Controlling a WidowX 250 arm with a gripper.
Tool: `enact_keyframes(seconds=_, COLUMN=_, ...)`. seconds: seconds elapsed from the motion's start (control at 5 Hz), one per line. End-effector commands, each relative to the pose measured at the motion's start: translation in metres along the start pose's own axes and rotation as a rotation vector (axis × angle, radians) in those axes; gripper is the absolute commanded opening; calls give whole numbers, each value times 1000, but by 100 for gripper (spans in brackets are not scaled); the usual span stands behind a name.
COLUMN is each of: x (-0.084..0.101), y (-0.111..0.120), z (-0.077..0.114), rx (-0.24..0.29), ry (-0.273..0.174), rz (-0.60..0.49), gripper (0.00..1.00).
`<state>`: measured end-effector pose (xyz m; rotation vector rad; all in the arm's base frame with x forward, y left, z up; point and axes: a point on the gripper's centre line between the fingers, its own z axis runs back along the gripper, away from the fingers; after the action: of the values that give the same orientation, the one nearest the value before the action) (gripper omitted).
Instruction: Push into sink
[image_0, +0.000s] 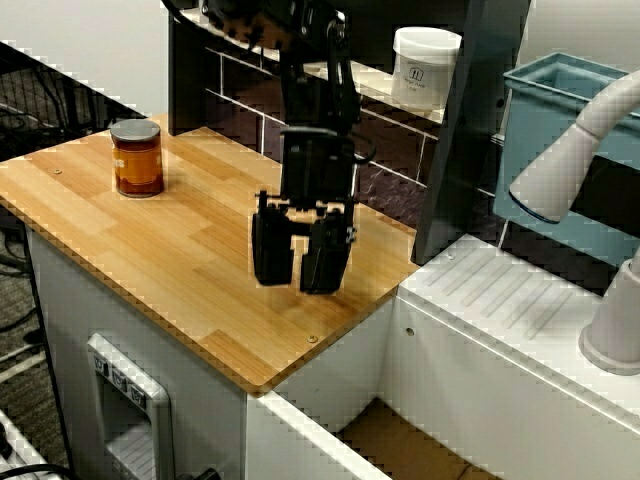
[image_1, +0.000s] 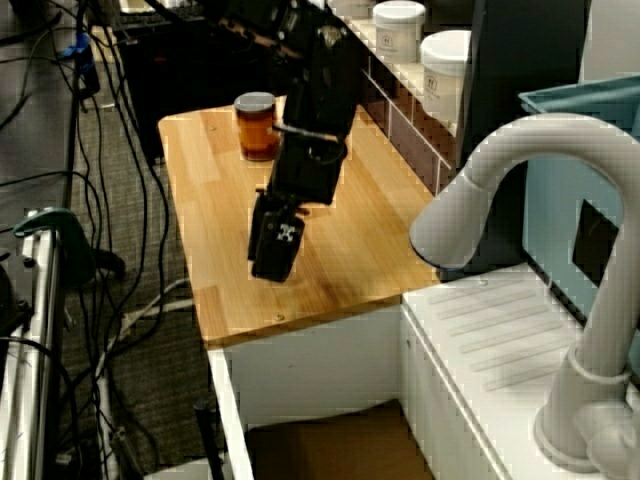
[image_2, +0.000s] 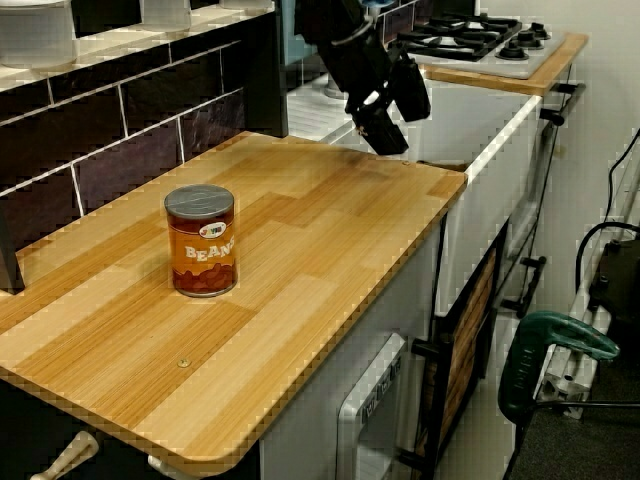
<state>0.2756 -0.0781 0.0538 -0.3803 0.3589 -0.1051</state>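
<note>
Target object: a short cylindrical can (image_2: 201, 241) with an orange-brown label reading "BEANS" and a grey metal lid. It stands upright at the far end of the counter from the sink, about midway between the dark tiled back wall and the counter's front edge.
Counter: a light wooden worktop (image_0: 190, 260) with rounded corners, bare apart from the can.
Sink: a recessed rectangular basin with white walls and a brown cardboard-like floor (image_1: 330, 440), set just past the counter's end edge, beside a white ribbed drainboard (image_0: 510, 300).
Gripper: a black two-finger gripper (image_0: 300, 262) hanging from the dark arm, pointing down over the sink-side half of the counter. It is well apart from the can and holds nothing.
Fingers: a gap shows between the two black fingers (image_0: 268, 255); they are wide open rather than pressed together.
Step in hand: the approach, by my reading. The can is not yet touched, so the push has not begun.
Next move: the gripper sits between the can and the sink, so it likely needs to pass beyond the can, drop low behind it, then sweep it along the boards towards the basin.
Risk: a high contact could tip the can.
</note>
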Motion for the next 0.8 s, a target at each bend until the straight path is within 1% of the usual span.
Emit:
enact_keyframes(seconds=0.0, x=-73, y=37, z=54, rx=32, ry=-177, rz=-36, gripper=100)
enact_keyframes(seconds=0.2, x=-102, y=60, z=70, rx=91, ry=-252, rz=-27, gripper=100)
enact_keyframes(seconds=0.4, x=-110, y=97, z=82, rx=139, ry=-303, rz=3, gripper=100)
enact_keyframes(seconds=0.6, x=-97, y=126, z=125, rx=187, ry=-315, rz=61, gripper=100)
